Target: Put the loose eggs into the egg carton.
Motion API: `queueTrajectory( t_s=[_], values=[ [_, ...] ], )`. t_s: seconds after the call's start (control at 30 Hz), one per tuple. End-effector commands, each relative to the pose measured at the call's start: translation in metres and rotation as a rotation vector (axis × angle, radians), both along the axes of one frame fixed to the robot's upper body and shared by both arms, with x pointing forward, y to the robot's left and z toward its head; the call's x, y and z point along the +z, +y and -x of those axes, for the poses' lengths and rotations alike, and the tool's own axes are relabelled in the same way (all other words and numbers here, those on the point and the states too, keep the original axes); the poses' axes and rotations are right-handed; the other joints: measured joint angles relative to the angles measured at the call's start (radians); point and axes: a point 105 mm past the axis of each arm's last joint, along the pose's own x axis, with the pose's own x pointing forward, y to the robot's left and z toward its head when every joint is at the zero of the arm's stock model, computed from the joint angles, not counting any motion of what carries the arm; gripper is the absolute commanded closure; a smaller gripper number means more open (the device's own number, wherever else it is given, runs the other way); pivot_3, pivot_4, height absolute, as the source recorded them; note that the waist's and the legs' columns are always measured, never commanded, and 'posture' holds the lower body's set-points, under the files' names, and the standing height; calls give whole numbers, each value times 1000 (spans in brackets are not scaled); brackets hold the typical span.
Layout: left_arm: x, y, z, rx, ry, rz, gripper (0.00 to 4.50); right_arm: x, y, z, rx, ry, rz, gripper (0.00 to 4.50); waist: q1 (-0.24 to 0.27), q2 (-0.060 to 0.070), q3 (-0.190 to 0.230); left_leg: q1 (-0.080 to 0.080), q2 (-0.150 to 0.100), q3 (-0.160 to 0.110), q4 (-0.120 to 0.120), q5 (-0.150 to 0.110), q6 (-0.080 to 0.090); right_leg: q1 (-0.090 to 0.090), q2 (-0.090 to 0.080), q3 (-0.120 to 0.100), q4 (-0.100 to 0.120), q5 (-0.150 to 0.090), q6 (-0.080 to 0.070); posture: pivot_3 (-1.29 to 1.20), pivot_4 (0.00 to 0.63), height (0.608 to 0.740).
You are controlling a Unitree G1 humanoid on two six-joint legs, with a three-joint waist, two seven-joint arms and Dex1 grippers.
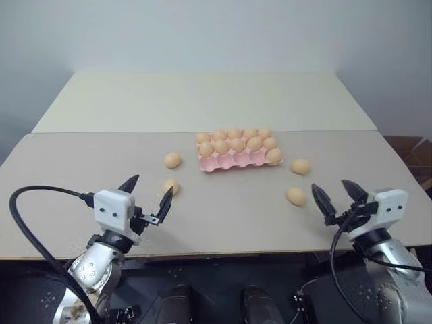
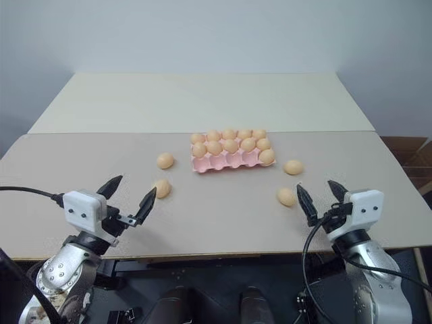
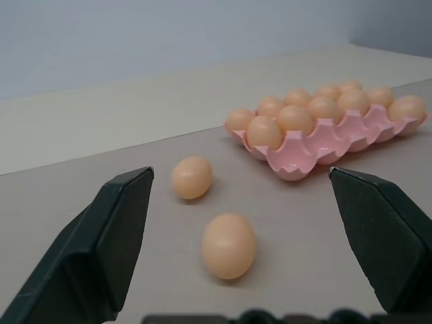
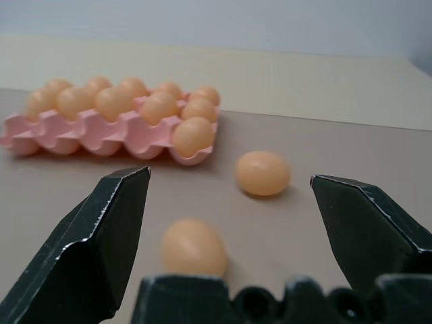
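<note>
The pink egg carton [image 1: 228,164] lies at the middle of the table. Its back two rows are full of eggs, and its front row holds one egg at the right end. Two loose eggs [image 1: 173,160] [image 1: 171,186] lie left of the carton, and two more [image 1: 301,166] [image 1: 295,196] lie to its right. My left gripper [image 1: 148,192] hovers open near the front edge, just short of the nearer left egg [image 3: 229,245]. My right gripper [image 1: 332,188] is open and empty beside the nearer right egg [image 4: 194,247]. The carton [image 3: 307,154] lies beyond both.
The tan tabletop [image 1: 229,223] ends at a front edge just below both grippers. A paler board [image 1: 202,101] continues behind it to the wall. A black cable [image 1: 20,226] loops off my left arm. A brown object [image 1: 407,146] stands past the table's right side.
</note>
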Motion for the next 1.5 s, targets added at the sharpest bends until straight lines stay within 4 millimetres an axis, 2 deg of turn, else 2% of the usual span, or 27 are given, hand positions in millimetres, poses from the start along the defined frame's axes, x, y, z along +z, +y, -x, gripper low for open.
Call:
queueTrajectory(
  t_s=[0.03,0.3,0.5,0.73,0.87,1.0,1.23,1.5],
  values=[
    [8,-6,3,-82,-16,-13,0,17,11,12,100,-26,13,49,1,0,0,0,0,0,0,0,0,0,0,0,0,0,-1,0,150,740],
    [12,-13,5,-193,-15,-85,0,10,31,26,255,41,39,49,2,0,0,0,0,0,0,0,0,0,0,0,0,-2,-4,0,150,740],
    [12,-28,10,-378,30,-154,0,7,28,27,253,82,60,49,3,0,0,0,0,0,0,0,0,0,0,0,0,-2,-4,0,150,740],
    [14,-35,1,-558,91,-191,0,10,32,32,248,140,133,49,4,0,0,0,0,1,0,0,0,0,0,0,0,-2,-4,0,150,740],
    [11,-41,-1,-653,130,-205,0,10,35,16,174,171,248,49,0,-1,0,0,0,1,0,0,0,0,0,0,0,-2,-2,0,150,740],
    [10,-53,-3,-754,135,-230,0,10,23,-10,58,193,303,49,3,-1,0,1,0,1,0,0,0,0,1,0,0,-1,-2,0,150,740],
    [6,-66,-8,-814,116,-273,0,-3,15,-30,70,309,346,49,5,-1,0,-3,-1,0,0,0,0,-1,0,0,-2,0,1,0,150,740],
    [2,-70,-14,-833,113,-280,0,-24,20,-45,152,384,362,49,3,-1,0,-2,-1,0,0,0,0,-1,0,0,-1,0,1,0,150,740]
  ],
)
